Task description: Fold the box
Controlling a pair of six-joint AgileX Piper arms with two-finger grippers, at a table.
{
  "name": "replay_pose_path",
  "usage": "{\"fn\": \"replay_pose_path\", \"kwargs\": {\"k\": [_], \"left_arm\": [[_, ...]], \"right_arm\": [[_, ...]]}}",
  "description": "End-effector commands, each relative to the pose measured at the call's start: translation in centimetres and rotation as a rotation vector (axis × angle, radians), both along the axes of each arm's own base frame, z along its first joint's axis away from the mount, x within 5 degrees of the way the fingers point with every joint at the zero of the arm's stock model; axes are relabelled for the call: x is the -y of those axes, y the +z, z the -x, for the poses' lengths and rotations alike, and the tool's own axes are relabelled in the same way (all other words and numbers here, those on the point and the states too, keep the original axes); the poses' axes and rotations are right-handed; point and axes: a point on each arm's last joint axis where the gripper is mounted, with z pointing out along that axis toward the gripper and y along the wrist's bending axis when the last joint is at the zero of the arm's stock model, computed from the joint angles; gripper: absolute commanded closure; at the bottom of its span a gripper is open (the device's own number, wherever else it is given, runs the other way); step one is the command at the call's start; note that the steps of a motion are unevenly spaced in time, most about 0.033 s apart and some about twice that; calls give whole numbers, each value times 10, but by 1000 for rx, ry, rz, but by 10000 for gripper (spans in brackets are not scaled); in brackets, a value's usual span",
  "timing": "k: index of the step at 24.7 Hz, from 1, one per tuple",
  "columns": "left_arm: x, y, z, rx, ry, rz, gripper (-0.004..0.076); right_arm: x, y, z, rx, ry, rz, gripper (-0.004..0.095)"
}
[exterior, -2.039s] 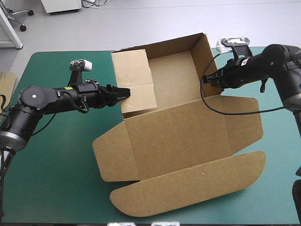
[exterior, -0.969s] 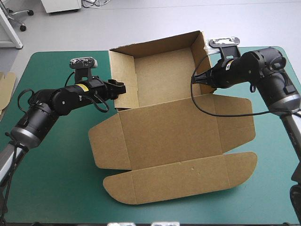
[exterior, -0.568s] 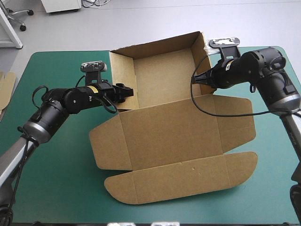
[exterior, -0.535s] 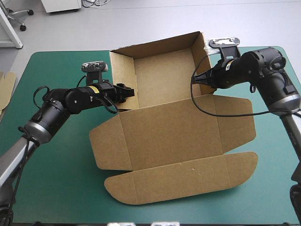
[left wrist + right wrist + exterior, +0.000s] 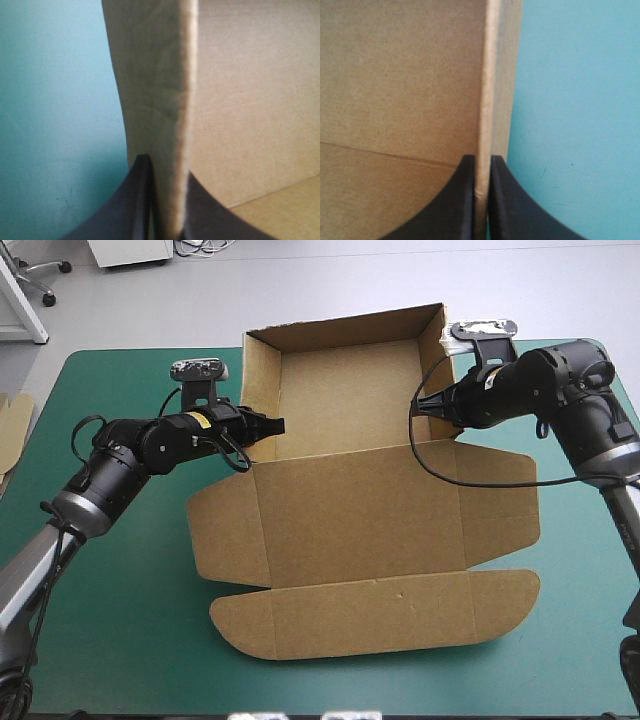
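Observation:
The brown box (image 5: 360,530) lies mid-table as an open tray, three walls raised at the far side and the lid with its flaps flat toward the near edge. My left gripper (image 5: 268,427) is shut on the near end of the upright left wall (image 5: 258,390). In the left wrist view the black fingers (image 5: 142,200) clamp that wall's edge (image 5: 181,100), and the left gripper (image 5: 167,205) stands all but shut. My right gripper (image 5: 424,408) is shut on the right wall (image 5: 430,360). Its edge (image 5: 487,90) runs up between the right gripper (image 5: 482,200) fingers.
A strip of more brown board (image 5: 12,425) shows at the table's left edge. The teal-green cover (image 5: 120,600) lies bare at the near left, and another bare patch of cover (image 5: 590,620) is at the near right beside the lid flaps.
The left gripper came in from beside the left wall, closed on its near end, and the wall now stands straighter. The box has shifted slightly. The right gripper kept its hold.

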Motion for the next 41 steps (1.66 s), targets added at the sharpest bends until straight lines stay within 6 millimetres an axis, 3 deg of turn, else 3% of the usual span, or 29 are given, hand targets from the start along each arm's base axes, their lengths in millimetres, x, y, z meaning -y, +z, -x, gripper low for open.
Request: {"fn": "replay_pose_path", "kwargs": {"k": [1, 7, 11, 15, 19, 34, 41], "left_arm": [[5, 42, 11, 129, -2, 156, 738], [-1, 40, 10, 120, 28, 71, 738], [-7, 45, 9, 129, 66, 7, 738], [-12, 38, 9, 77, 93, -79, 738], [-18, 25, 10, -17, 104, -193, 738], [-17, -4, 5, -206, 96, -300, 738], [-16, -19, 2, -285, 68, -367, 738]], "right_arm": [[-11, 19, 11, 88, 19, -25, 920], [-52, 1, 13, 37, 75, 25, 920], [-64, -1, 19, 23, 85, 31, 920], [-75, -7, 22, -3, 98, 54, 920], [-78, -8, 25, -18, 101, 54, 920], [-76, -26, 29, -129, 94, 119, 921], [-80, -54, 22, -209, 96, 166, 921]]}}
